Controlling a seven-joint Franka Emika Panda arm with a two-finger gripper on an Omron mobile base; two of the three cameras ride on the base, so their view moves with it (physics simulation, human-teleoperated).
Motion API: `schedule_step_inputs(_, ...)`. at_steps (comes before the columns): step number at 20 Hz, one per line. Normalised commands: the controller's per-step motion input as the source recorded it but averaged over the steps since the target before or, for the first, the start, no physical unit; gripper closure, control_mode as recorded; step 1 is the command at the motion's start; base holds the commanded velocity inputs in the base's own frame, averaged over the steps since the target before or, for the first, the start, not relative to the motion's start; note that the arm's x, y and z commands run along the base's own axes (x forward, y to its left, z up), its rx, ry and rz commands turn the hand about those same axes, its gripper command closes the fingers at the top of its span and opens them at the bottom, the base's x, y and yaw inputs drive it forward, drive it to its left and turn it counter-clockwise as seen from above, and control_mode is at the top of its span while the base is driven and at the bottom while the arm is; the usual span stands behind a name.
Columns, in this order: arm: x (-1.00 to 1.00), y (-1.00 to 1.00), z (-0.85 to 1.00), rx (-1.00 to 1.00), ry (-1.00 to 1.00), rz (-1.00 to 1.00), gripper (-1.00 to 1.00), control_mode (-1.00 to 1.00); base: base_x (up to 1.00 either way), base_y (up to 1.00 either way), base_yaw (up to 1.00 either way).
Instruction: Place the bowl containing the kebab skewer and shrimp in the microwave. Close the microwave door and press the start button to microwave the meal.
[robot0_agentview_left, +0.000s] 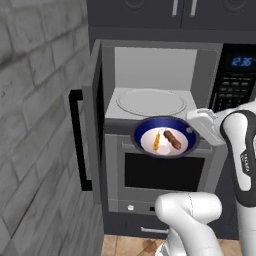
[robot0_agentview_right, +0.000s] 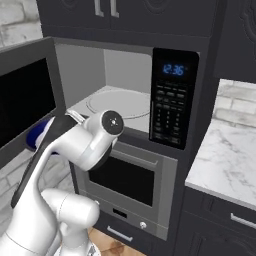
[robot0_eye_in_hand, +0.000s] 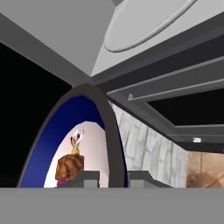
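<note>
Microwave door (robot0_agentview_left: 92, 120): swung wide open at 9 o'clock of the cavity, black bar handle (robot0_agentview_left: 76, 140) on its outer side; in the right base view its dark window fills the left edge.
Microwave (robot0_agentview_left: 160, 70): cavity open, round turntable (robot0_agentview_left: 151, 101) bare, keypad panel (robot0_agentview_right: 172, 100) with blue display at 3 o'clock.
Bowl (robot0_agentview_left: 165, 137): held level in the air just in front of the cavity's lower lip, above the oven (robot0_agentview_left: 165, 172); not yet inside.
Shrimp (robot0_agentview_left: 157, 141): lies in the bowl at 9 o'clock of the kebab.
Kebab skewer (robot0_agentview_left: 173, 139): lies in the bowl's white inside, just beside the shrimp.
Tool (robot0_eye_in_hand: 113, 177): clamped on the bowl's rim at 3 o'clock, one finger inside the wall and one outside.
Tabletop (robot0_agentview_right: 225, 150): marble, at 3 o'clock of the microwave, well apart from the bowl.
</note>
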Motion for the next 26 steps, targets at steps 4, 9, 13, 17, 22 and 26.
schedule_step_inputs(4, 0.09, 0.1, 0.0, 0.0, 0.0, -0.08, 1.0, -1.0, 0.0, 0.0, 0.0)
schedule_step_inputs(9, 0.07, 0.0, 0.0, 0.0, 0.0, -0.07, 1.0, -1.0, 0.0, 0.0, 0.0)
schedule_step_inputs(13, 0.03, -0.01, 0.13, 0.01, -0.03, -0.11, 1.0, -1.0, 0.0, 0.0, 0.0)
schedule_step_inputs(17, 0.0, -0.01, 0.29, 0.02, -0.08, -0.14, 1.0, -1.0, 0.0, 0.0, 0.0)
schedule_step_inputs(22, 0.0, -0.01, 0.3, 0.0, -0.04, -0.31, 1.0, -1.0, 0.0, 0.0, 0.0)
schedule_step_inputs(26, 0.0, -0.03, 0.02, 0.0, -0.01, -0.28, 1.0, -1.0, 0.0, 0.0, 0.0)
